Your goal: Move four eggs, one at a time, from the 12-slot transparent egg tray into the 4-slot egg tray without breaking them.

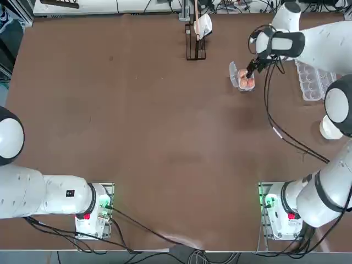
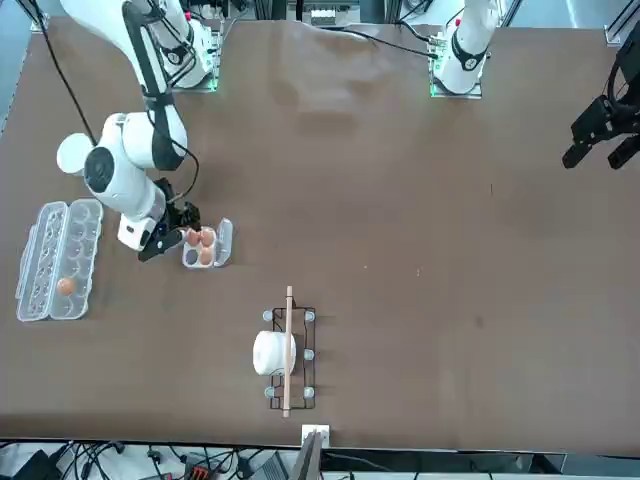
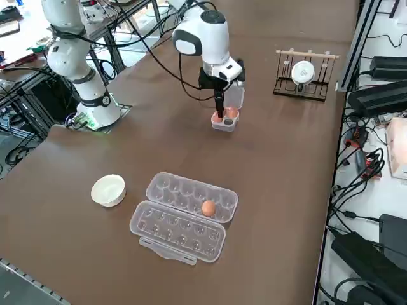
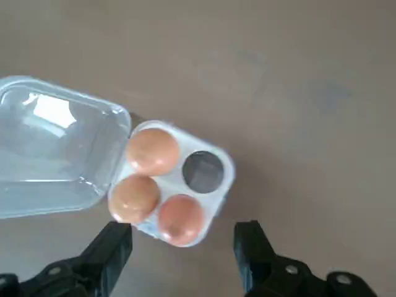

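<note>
Two black fingers (image 4: 114,247) of the right end effector (image 4: 184,247) sit closest to the wrist camera, spread apart with nothing between them, hovering just over the near edge of the 4-slot egg tray (image 4: 216,192).

Biggest thing around is the brown worktop (image 1: 137,137). On it, off at the robot's right side, the 12-slot transparent egg tray (image 3: 191,213) lies flat with its lid folded open next to it, and just one egg (image 3: 208,208) is left in a cup of it. A round white bowl (image 3: 108,190) sits just beside that carton. At the far edge of the worktop there's a small black wire rack (image 2: 288,355) with a white roll on a wooden rod.

The 4-slot tray is well apart from the long carton, lid flipped open to one side. Three eggs (image 4: 153,150) fill three of its cups and the fourth cup (image 4: 203,170) is bare.
</note>
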